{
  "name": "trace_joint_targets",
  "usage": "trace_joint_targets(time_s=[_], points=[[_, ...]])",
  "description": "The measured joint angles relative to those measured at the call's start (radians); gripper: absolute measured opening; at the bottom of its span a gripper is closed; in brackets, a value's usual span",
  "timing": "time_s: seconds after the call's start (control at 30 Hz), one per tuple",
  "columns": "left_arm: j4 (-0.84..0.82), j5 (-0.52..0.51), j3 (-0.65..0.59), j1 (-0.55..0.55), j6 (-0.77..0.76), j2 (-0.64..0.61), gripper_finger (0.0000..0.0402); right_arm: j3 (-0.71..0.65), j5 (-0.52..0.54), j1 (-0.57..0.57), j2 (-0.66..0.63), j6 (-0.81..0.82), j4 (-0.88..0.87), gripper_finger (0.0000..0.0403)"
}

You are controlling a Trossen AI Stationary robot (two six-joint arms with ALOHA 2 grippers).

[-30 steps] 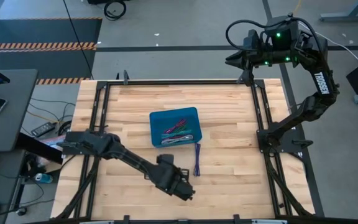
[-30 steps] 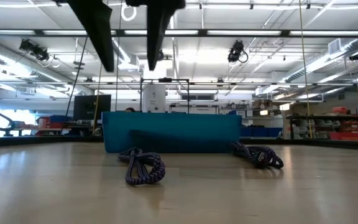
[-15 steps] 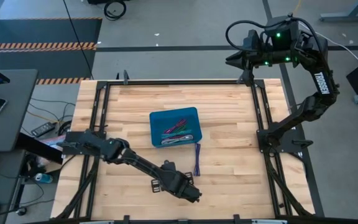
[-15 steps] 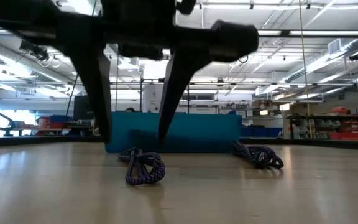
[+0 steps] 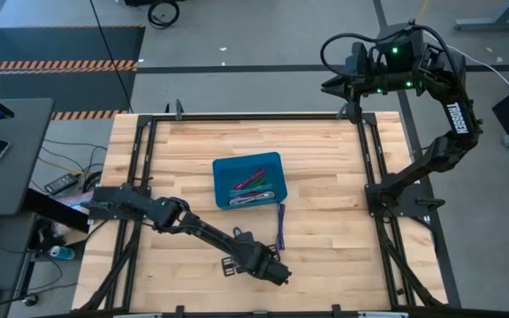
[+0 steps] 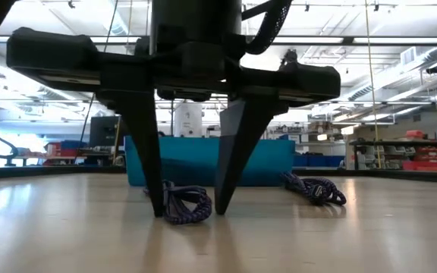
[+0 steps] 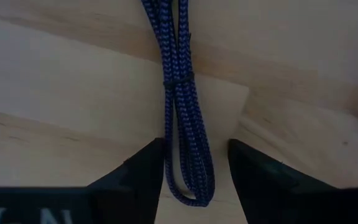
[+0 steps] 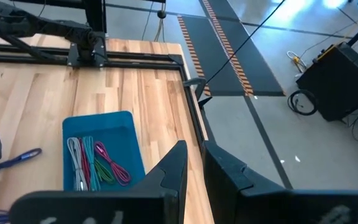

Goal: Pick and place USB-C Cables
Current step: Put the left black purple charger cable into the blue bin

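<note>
Straddling the blue-purple cable (image 7: 185,106) near the lower centre of the high view, the left gripper (image 6: 190,211) stood with its fingers spread wide, one tip on each side of the bundle's looped end and both at or just above the wood. That stance suited a pinch across the narrow bundle, and the fingers had not yet closed on it. The cable lay lengthwise between them, a thin band binding it partway along.

The blue bin (image 5: 222,170) sat at the middle of the table (image 5: 325,168), just above the loose cable in the high view, probably the place meant to receive it. In the right wrist view five bundles could be counted inside: a grey one (image 8: 74,163), a dark red one, a teal one (image 8: 89,162), a green one (image 8: 104,171) and a magenta one (image 8: 112,163).

One cable lay loose in the high view. The low view, though, showed a second dark bundle (image 6: 315,189) at right of centre in front of the bin, making two outside.

The right gripper (image 8: 194,168) was parked high in the upper right of the high view, beyond the table's far edge, its fingers a narrow gap apart and holding nothing.
</note>
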Motion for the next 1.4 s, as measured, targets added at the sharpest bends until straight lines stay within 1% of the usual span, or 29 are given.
trace_joint_targets(time_s=[0.07, 0.13, 0.2, 0.27, 0.3, 0.33, 0.47, 0.53, 0.63, 0.67, 0.73, 0.8, 0.83, 0.9, 0.97, 1.07, 1.13, 1.23, 1.3, 1.4], points=[[0.004, 0.0, 0.0, 0.002, 0.008, 0.0, 0.0168, 0.0, 0.0, 0.0, 0.0, -0.004, -0.001, 0.0055], [0.007, 0.0, 0.0, 0.003, 0.018, 0.001, 0.0141, 0.0, 0.0, 0.0, 0.0, -0.004, -0.003, 0.0055], [0.002, -0.002, 0.0, 0.003, 0.021, 0.001, 0.0099, 0.0, 0.0, 0.0, 0.0, -0.004, -0.009, 0.0055], [-0.005, -0.004, -0.002, 0.003, 0.049, -0.002, 0.0044, 0.0, 0.0, 0.0, 0.0, -0.004, -0.013, 0.0055], [-0.005, -0.005, -0.002, 0.002, 0.064, -0.002, 0.0025, 0.0, 0.0, 0.0, 0.0, -0.004, -0.012, 0.0055], [-0.009, -0.008, -0.001, 0.002, 0.071, -0.004, 0.0016, 0.0, 0.0, 0.0, 0.0, -0.006, -0.012, 0.0055], [-0.055, -0.011, 0.018, 0.005, 0.152, -0.019, 0.0011, 0.0, 0.0, 0.0, 0.0, -0.012, -0.012, 0.0055], [-0.117, -0.02, 0.058, 0.014, 0.199, -0.037, 0.0009, 0.0, 0.0, 0.0, 0.0, -0.013, -0.011, 0.0055], [-0.272, -0.08, 0.156, 0.036, 0.289, -0.09, 0.0009, 0.0, 0.0, 0.0, 0.0, -0.035, -0.009, 0.0055], [-0.321, -0.113, 0.167, 0.045, 0.319, -0.112, 0.0009, 0.0, 0.0, 0.0, 0.0, -0.042, -0.005, 0.0055], [-0.334, -0.188, 0.134, 0.067, 0.39, -0.183, 0.0009, 0.0, 0.0, 0.0, 0.0, -0.053, 0.005, 0.0055], [-0.332, -0.272, 0.128, 0.094, 0.519, -0.248, 0.0009, 0.0, 0.0, 0.0, 0.0, -0.06, 0.009, 0.0055], [-0.328, -0.314, 0.128, 0.112, 0.615, -0.279, 0.0009, 0.0, 0.0, 0.0, 0.0, -0.061, 0.014, 0.0055], [-0.331, -0.359, 0.131, 0.155, 0.807, -0.336, 0.0009, 0.0, 0.0, 0.0, 0.0, -0.062, 0.018, 0.0055], [-0.334, -0.366, 0.131, 0.209, 1.001, -0.362, 0.0009, 0.0, 0.0, 0.0, 0.0, -0.063, 0.031, 0.0055], [-0.327, -0.36, 0.129, 0.292, 1.336, -0.377, 0.0009, 0.0, 0.0, 0.0, 0.0, -0.058, 0.049, 0.0055], [-0.329, -0.319, 0.129, 0.349, 1.558, -0.389, 0.0009, 0.0, 0.0, 0.0, 0.0, -0.053, 0.055, 0.0055], [-0.332, -0.194, 0.127, 0.436, 1.843, -0.39, 0.0009, 0.0, 0.0, 0.0, 0.0, -0.033, 0.058, 0.0055], [-0.332, -0.133, 0.116, 0.488, 2.002, -0.388, 0.0009, 0.0, 0.0, 0.0, 0.0, 0.001, 0.058, 0.0055], [-0.331, -0.091, 0.079, 0.563, 2.192, -0.395, 0.0009, 0.0, 0.0, 0.0, 0.001, 0.052, 0.057, 0.0055]])
